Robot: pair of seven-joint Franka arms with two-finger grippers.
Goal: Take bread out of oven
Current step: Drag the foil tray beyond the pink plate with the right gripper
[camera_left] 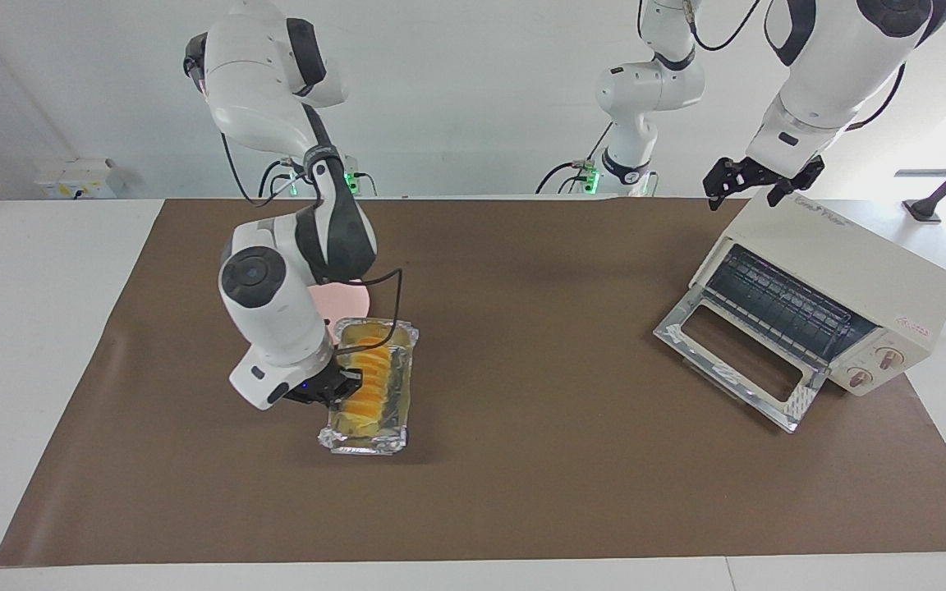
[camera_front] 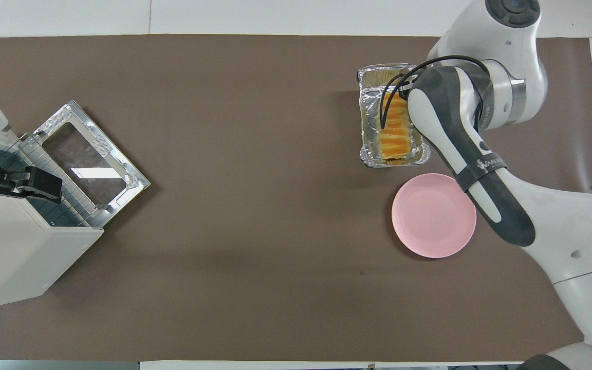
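The bread (camera_left: 368, 379), a ridged yellow-orange loaf, lies in a crinkled silver foil tray (camera_left: 362, 443). My right gripper (camera_left: 342, 384) is shut on the tray's long side wall and holds the tray, with the bread in it, just above the mat beside the pink plate (camera_left: 347, 307). In the overhead view the bread (camera_front: 394, 131) and the tray (camera_front: 366, 121) show, but the forearm hides the gripper. The cream-white oven (camera_left: 838, 271) stands at the left arm's end, its glass door (camera_left: 736, 361) dropped open and its rack bare. My left gripper (camera_left: 762, 187) waits open over the oven's top.
The pink plate (camera_front: 433, 215) lies on the brown mat (camera_front: 255, 257), nearer to the robots than the tray. The oven's open door (camera_front: 90, 164) juts out toward the middle of the table.
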